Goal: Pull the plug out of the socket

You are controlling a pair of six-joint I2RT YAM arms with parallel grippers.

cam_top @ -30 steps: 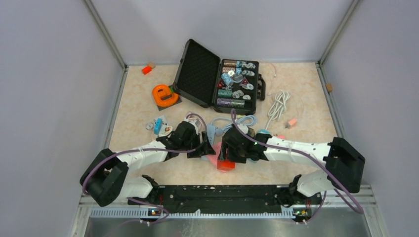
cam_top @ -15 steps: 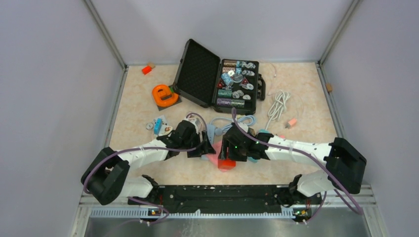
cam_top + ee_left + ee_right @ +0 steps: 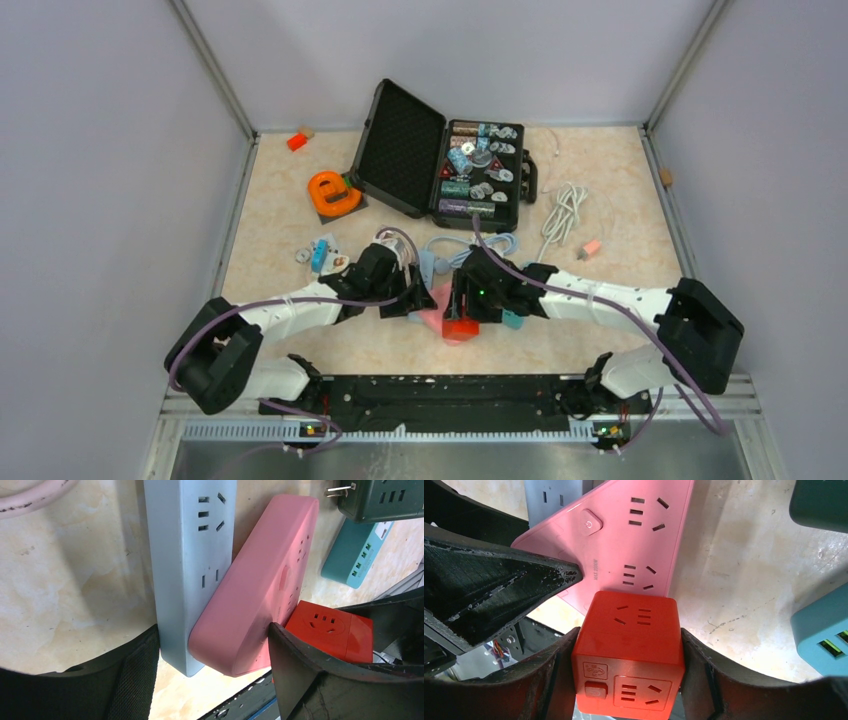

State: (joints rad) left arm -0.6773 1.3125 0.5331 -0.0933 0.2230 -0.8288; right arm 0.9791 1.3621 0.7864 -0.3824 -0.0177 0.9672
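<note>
The plug is an orange cube adapter (image 3: 629,650) (image 3: 461,329) set against the end of a pink socket strip (image 3: 624,540) (image 3: 260,595) near the table's front middle. My right gripper (image 3: 628,640) (image 3: 463,315) is shut on the cube, one finger flat on each side. My left gripper (image 3: 213,632) (image 3: 418,300) is shut across the pink strip and a blue-grey strip (image 3: 190,555) lying against it. One finger presses the blue-grey strip's edge, the other the pink strip's side beside the orange cube (image 3: 330,630). The cube's pins are hidden.
A teal strip (image 3: 355,555) and a dark green strip (image 3: 385,500) lie just right of the pink one. Further back are an open black case (image 3: 400,140) of small parts, an orange object (image 3: 333,193), a coiled white cable (image 3: 565,210) and a blue cable (image 3: 490,243).
My right forearm has swung a little towards the back and the wrist has turned slightly. The cube, the strips and my left arm stay about where they were.
</note>
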